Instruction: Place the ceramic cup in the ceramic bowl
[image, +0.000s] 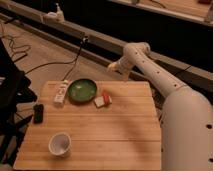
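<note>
My gripper (113, 65) hangs just off the far edge of the tabletop (110, 130), toward its right corner and well apart from everything on it. Its jaws stand open. The cup (59, 144) sits upright near the front left corner, mouth up. The bowl (82, 90) lies empty at the far side, with a small white-and-red block (102, 100) just beside its right rim and a long white thing (60, 93) just to its left.

The step in hand, as I judge it, is the reach to the cup. I want to carry the arm across high enough to miss the bowl and the block. Then I want to come down on the cup from above with the jaws wide and straddle one wall at the rim. Squeezing the glossy outside would, I expect, slip.
</note>
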